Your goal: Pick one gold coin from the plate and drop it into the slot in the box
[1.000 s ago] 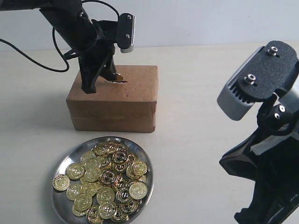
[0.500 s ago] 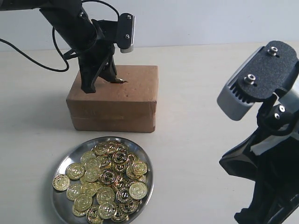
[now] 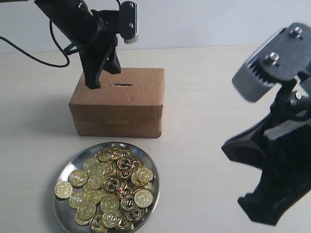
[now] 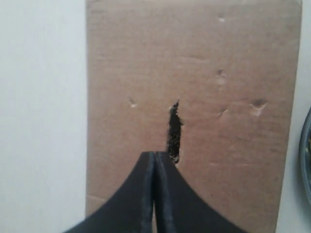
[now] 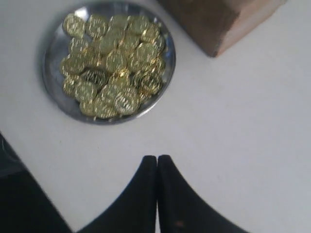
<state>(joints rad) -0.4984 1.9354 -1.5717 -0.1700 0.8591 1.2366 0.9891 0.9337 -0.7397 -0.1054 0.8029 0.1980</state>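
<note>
Left gripper (image 4: 154, 160) pinched closed (empty), just beside slot (image 4: 173, 133), bare box (image 4: 233, 58) top all around

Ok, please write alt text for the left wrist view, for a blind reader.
The left gripper, shut and empty, hangs above the brown cardboard box, its tip beside one end of the ragged dark slot. A sliver of the plate's rim shows at the frame's edge.

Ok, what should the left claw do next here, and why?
Probably lift the left claw up and away from the box. Its jaws are shut with no coin between them, the slot shows dark and unblocked, and no coin lies on the box top, so the drop looks done.
</note>
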